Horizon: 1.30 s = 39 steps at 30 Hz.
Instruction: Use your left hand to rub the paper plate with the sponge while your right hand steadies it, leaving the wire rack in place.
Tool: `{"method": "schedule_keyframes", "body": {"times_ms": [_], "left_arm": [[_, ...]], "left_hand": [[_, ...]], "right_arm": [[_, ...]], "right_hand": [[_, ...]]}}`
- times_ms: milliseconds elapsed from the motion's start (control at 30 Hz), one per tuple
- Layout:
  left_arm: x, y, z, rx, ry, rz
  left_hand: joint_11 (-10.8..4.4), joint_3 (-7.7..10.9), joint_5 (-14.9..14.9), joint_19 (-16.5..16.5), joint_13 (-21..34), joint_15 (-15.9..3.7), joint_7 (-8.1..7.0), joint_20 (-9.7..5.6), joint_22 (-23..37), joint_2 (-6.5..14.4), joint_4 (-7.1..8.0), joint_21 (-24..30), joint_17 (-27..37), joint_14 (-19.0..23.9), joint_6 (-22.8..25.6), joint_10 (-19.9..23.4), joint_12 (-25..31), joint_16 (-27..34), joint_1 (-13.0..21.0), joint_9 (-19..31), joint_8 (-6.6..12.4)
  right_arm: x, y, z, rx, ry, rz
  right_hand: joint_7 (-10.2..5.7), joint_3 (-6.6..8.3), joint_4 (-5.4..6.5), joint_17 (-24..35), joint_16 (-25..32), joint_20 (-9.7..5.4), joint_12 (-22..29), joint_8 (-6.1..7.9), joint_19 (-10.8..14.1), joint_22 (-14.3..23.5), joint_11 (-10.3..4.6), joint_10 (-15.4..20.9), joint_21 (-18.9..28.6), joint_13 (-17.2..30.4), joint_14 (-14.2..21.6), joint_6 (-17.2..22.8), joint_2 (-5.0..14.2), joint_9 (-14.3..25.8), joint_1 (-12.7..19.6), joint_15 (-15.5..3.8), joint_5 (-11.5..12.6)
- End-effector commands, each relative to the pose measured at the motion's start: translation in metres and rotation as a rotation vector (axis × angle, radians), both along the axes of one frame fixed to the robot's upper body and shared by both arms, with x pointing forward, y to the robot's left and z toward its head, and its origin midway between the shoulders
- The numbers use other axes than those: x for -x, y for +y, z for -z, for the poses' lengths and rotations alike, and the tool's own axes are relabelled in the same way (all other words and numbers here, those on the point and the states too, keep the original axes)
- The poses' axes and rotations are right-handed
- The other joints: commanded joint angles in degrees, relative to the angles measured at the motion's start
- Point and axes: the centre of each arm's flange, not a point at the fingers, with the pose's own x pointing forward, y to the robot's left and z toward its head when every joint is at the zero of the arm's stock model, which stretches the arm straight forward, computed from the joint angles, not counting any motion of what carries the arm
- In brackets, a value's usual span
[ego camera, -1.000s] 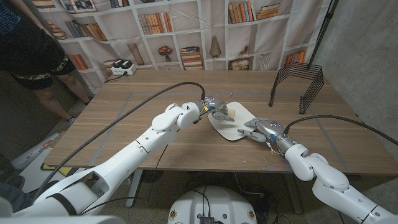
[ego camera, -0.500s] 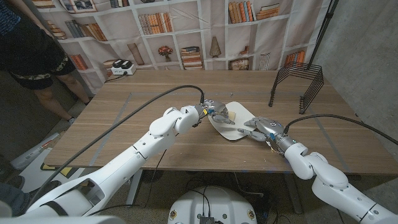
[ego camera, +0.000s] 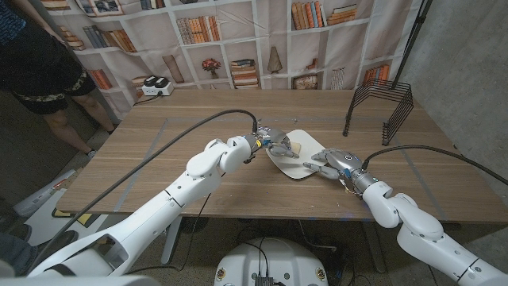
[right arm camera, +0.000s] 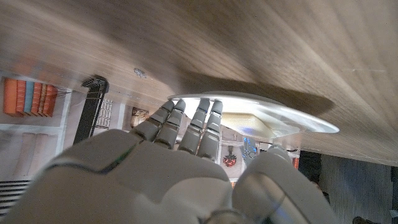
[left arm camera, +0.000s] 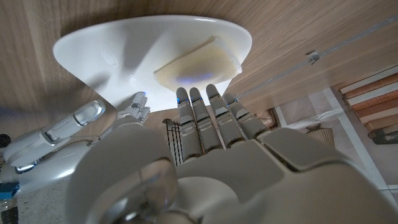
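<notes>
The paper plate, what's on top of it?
A pale yellow sponge lies on the paper plate, with the left hand just above it. The right hand rests on the plate's rim. The plate's underside is hidden.

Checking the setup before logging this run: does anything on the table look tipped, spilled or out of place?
Nothing stands out. The white paper plate lies on the wooden table with the pale yellow sponge on it, left robot hand at the sponge, right robot hand at the rim. The black wire rack stands upright, apart.

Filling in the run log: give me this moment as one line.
left hand: fingers just above sponge | sponge: on paper plate | right hand: on plate edge | wire rack: far right, upright, untouched
</notes>
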Motion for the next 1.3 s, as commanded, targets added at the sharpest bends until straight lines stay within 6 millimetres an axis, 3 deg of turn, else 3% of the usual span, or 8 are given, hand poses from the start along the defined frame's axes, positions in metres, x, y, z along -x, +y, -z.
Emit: {"method": "schedule_keyframes", "body": {"times_ms": [33, 267, 533, 1300], "left_arm": [[0.004, 0.009, -0.007, 0.023, -0.023, 0.008], [0.01, 0.018, -0.004, 0.072, -0.024, 0.05], [0.018, 0.024, -0.007, 0.067, -0.044, 0.052], [0.023, 0.027, -0.007, 0.069, -0.072, 0.045]], "left_hand": [[-0.1, 0.05, -0.27, -0.22, 0.11, -1.83, 0.11, -0.09, 0.1, -0.13, -0.26, -0.18, 0.13, -0.27, -0.22, -0.51, -0.1, -0.06, 0.09, 0.06, -0.31], [0.01, 0.04, -0.32, -0.34, 0.12, -1.88, 0.09, -0.1, 0.12, -0.08, -0.26, -0.25, 0.15, -0.33, -0.38, -0.68, -0.11, -0.03, 0.22, 0.07, -0.34], [0.02, 0.01, -0.37, -0.49, 0.13, -1.92, 0.21, 0.02, 0.13, -0.08, -0.26, -0.33, 0.16, -0.75, -0.73, -1.1, -0.21, -0.14, 0.33, 0.08, -0.44], [-0.07, -0.05, -0.48, -0.64, 0.15, -1.79, 0.06, 0.08, 0.16, -0.03, -0.23, -0.41, 0.2, -0.95, -1.17, -1.64, -0.19, -0.06, 0.57, 0.1, -0.48]], "right_arm": [[0.012, 0.004, -0.016, -0.031, -0.046, -0.016], [0.024, 0.007, -0.02, -0.061, -0.093, 0.003], [0.037, 0.005, -0.038, -0.099, -0.159, 0.021], [0.035, 0.005, -0.042, -0.114, -0.187, 0.023]], "right_hand": [[0.0, 0.03, -0.02, -0.02, 0.04, -2.95, -0.09, -0.24, 0.47, 0.17, 0.43, -0.12, 0.38, 0.12, 0.65, -0.09, 0.55, 0.03, -0.02, -0.72, -0.04], [-0.12, 0.0, -0.04, -0.02, 0.05, -2.93, -0.2, -0.39, 0.51, 0.17, 0.54, -0.31, 0.39, 0.12, 0.75, -0.34, 0.54, 0.04, 0.01, -0.81, -0.05], [-0.21, -0.03, -0.08, -0.02, 0.03, -2.9, -0.29, -0.47, 0.55, 0.16, 0.52, -0.44, 0.4, 0.13, 0.82, -0.41, 0.52, 0.05, 0.05, -0.82, -0.05], [-0.16, -0.08, -0.14, -0.02, -0.05, -2.71, -0.44, -0.59, 0.6, 0.16, 0.56, -0.58, 0.4, 0.15, 0.8, -0.47, 0.55, 0.07, 0.16, -0.81, -0.06]]}}
